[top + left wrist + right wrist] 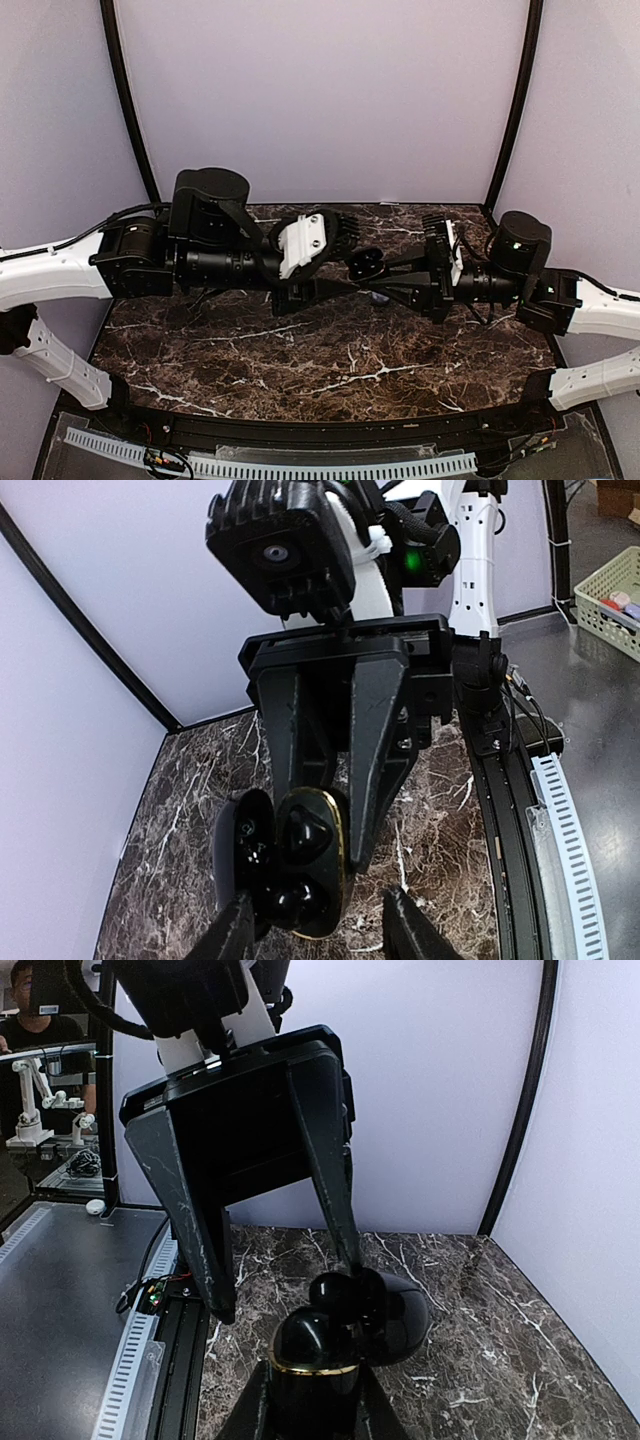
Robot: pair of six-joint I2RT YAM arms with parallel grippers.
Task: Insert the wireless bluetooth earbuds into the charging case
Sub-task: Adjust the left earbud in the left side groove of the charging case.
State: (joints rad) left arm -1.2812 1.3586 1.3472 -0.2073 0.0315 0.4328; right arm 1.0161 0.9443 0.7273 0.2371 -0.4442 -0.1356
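Left pincer, jaws parted, faces the tightly clamped right pincer, tips meeting, both reaching inward.

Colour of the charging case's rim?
Gold, against the glossy black charging case; clearest in right wrist view.

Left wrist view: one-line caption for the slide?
Right claw holds the open, gold-rimmed charging case up to the left claw, fingers parted, over the marble tabletop.
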